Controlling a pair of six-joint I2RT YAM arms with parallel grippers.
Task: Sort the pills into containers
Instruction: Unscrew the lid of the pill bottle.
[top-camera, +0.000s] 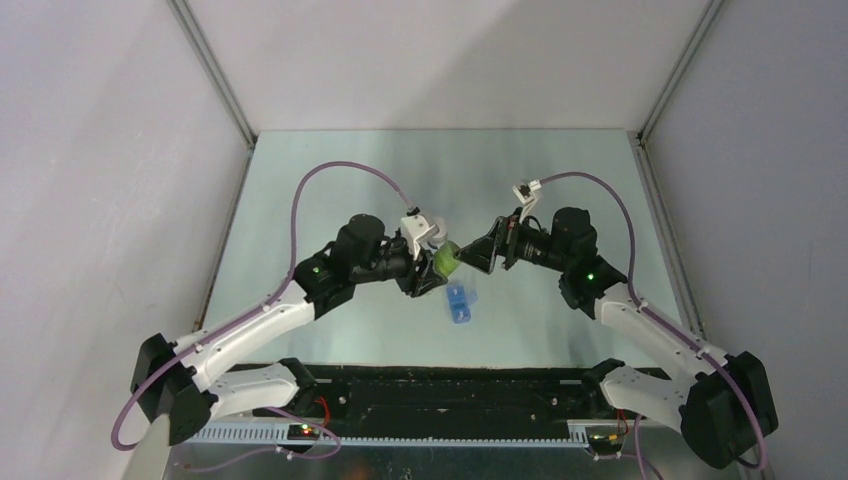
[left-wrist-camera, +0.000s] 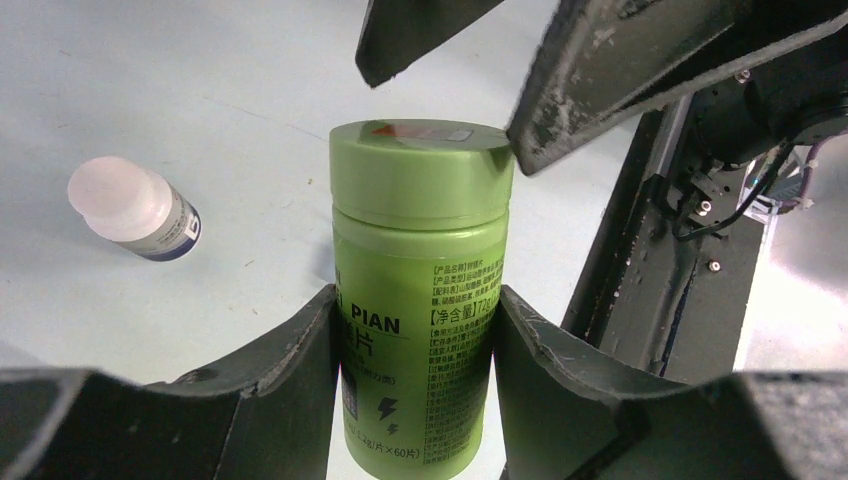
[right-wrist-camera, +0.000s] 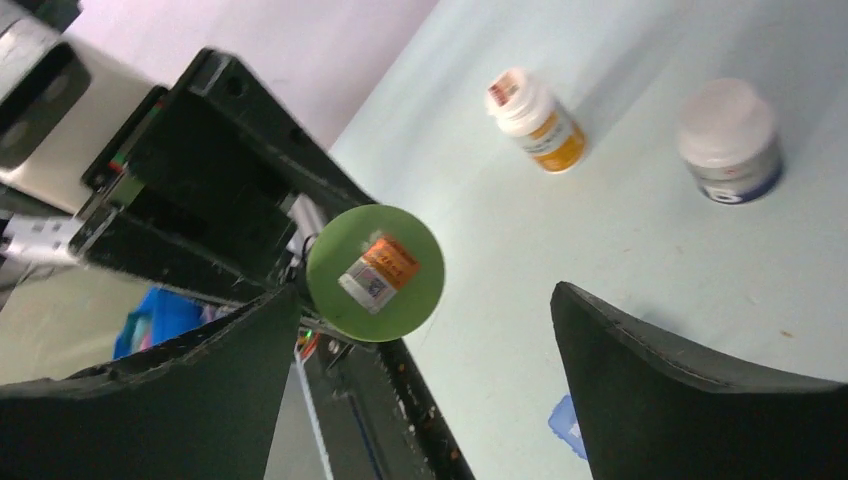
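My left gripper (left-wrist-camera: 415, 300) is shut on the body of a green round bottle (left-wrist-camera: 420, 250), holding it above the table with its green cap on. In the top view this bottle (top-camera: 446, 262) sits between the two grippers. My right gripper (right-wrist-camera: 425, 300) is open at the cap (right-wrist-camera: 375, 272), which bears an orange sticker and lies beside the left finger. From the left wrist, the right fingers (left-wrist-camera: 600, 90) frame the cap's top. The translucent blue pill box with the containers (top-camera: 460, 302) lies on the table just below the bottle. No pills show.
A white-capped bottle with a blue label (left-wrist-camera: 130, 208) stands on the table to the left of the green one. The right wrist sees it (right-wrist-camera: 728, 140) beside a white-capped, orange-labelled bottle (right-wrist-camera: 535, 120) standing upright. Grey walls enclose the pale green table (top-camera: 560, 200).
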